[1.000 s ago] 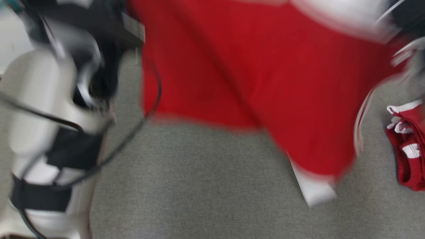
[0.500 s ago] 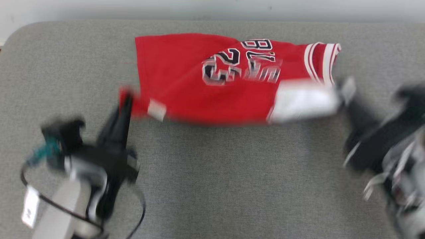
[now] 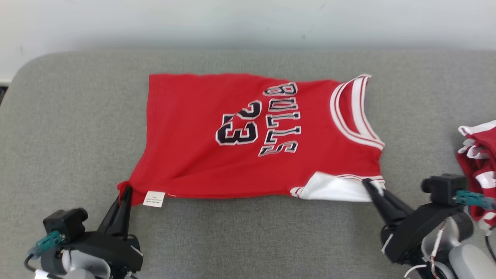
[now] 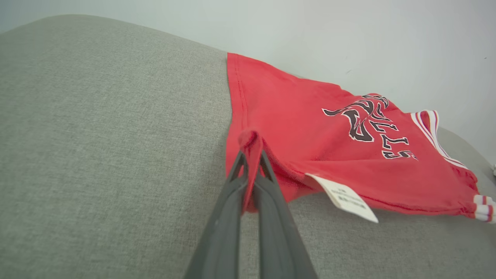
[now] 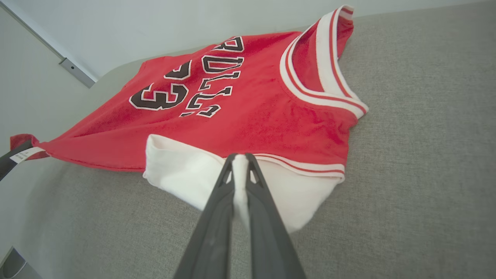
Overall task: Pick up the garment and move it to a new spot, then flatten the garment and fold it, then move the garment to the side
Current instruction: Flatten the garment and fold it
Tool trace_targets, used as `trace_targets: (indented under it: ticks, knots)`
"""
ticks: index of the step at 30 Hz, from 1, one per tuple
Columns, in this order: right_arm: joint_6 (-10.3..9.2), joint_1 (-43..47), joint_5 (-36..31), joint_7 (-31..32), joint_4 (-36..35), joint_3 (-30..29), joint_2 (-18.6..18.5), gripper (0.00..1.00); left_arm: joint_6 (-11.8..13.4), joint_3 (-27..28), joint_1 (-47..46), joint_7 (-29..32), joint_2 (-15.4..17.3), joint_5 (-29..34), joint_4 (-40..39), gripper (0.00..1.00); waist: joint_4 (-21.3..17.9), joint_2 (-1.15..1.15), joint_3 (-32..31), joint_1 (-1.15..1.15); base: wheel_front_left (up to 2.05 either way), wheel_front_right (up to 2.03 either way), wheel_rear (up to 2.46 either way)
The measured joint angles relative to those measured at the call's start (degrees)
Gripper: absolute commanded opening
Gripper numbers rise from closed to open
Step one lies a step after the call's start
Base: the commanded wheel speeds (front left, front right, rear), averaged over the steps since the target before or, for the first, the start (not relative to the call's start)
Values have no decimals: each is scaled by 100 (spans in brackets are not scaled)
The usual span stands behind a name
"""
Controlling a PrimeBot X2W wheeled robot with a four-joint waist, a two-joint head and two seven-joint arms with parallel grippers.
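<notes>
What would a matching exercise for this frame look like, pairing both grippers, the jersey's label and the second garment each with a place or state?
Things:
1. left gripper
2. right gripper
3. white label
4. crumpled red-and-white garment

Places or states:
A. lying at the right edge of the head view, apart from the Bulls jersey
B. shut on the jersey's white part by the armhole
C. sticking out from the jersey's near edge, beside the left gripper
D. shut on the jersey's red hem corner

Pairs: 1-D, 2-B, 3-C, 4-A
</notes>
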Motion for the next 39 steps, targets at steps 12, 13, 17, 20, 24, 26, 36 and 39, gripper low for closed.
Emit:
trace_targets:
  ticks: [12,13,17,20,24,26,36,39]
  knots:
    - [-115,-131,-123,-436,11,-256,-66,0,-44,144,364,-132,156,-23,190,0,-126,-1,-793,-1,0,0,0]
    - [-94,-129,-152,-408,11,-156,-64,0,-42,160,463,-137,180,-24,160,0,-143,-1,-858,-1,0,0,0]
    - [-97,-77,-188,-331,22,100,96,0,12,185,769,-181,233,-40,2,0,-236,-1,-1086,-1,0,0,0]
    - [-120,10,-200,-318,27,107,121,0,68,175,801,-182,196,-38,-164,0,-320,-1,-1191,-1,0,0,0]
    - [-157,274,-209,-307,-22,112,104,0,119,143,928,-185,91,-36,-406,0,-376,-1,-1216,-1,0,0,0]
    - [-170,437,-209,-257,-138,131,83,0,141,140,1086,-189,64,-65,-556,0,-374,-1,-1174,0,0,0,0]
    - [63,1081,-75,583,-376,925,-103,0,-46,-441,1640,385,125,-135,-1147,0,-388,-1,-651,0,0,0,0]
    - [115,358,1,1011,77,1188,-36,0,-86,-495,1180,744,176,-190,-962,0,-419,-1,-429,1,0,0,0]
